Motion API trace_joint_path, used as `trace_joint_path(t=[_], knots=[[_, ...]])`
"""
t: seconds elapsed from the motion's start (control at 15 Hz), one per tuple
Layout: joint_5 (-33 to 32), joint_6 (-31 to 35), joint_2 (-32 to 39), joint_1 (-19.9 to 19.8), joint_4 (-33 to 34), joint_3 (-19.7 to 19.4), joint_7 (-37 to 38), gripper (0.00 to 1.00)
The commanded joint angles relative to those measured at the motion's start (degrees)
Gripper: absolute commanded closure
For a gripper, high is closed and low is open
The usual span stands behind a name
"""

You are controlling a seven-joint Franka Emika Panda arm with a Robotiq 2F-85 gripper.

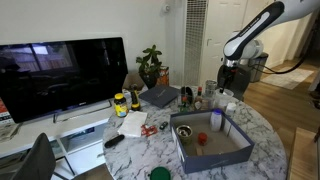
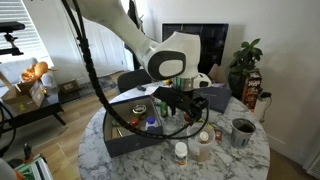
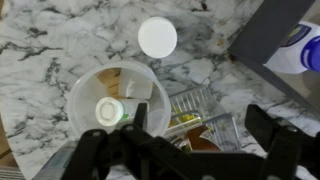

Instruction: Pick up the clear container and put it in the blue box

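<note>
In the wrist view the clear container [image 3: 205, 112], a small see-through ribbed tub with brown and yellow contents, lies on the marble table between my gripper's [image 3: 200, 128] two fingers. The gripper is open, just above the container, and holds nothing. Its left finger overlaps the rim of a round whitish cup [image 3: 105, 98]. The blue box [image 1: 243, 134] sits right of the table's middle in the first exterior view and left of it in the second, and its wall also shows from the other side [image 2: 124, 144]. In both exterior views the gripper [image 1: 227, 86] hangs low over clutter beside the box [image 2: 186, 108].
The round whitish cup holds a small bottle. A white-capped bottle stands beyond it, with a dark grey panel [image 3: 275, 40] and a bottle [image 3: 305, 50] to the right. A grey bowl [image 2: 242, 131] and white bottles [image 2: 181, 152] stand near the table edge. A TV [image 1: 62, 75] and a plant [image 1: 151, 66] are behind.
</note>
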Motion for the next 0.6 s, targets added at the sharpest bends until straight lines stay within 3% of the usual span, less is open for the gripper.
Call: trace_joint_path(t=[0.0, 0.2, 0.4, 0.53], knots=[[0.21, -0.33, -0.12, -0.58, 0.03, 1.01, -0.18, 0.00], [-2.64, 2.38, 2.46, 0.02, 0.63, 0.69, 0.28, 0.00], [-6.04, 3.61, 5.11, 0.19, 1.52, 0.32, 1.18, 0.15], [-8.90, 5.02, 6.79, 0.19, 2.27, -0.10, 2.06, 0.31]])
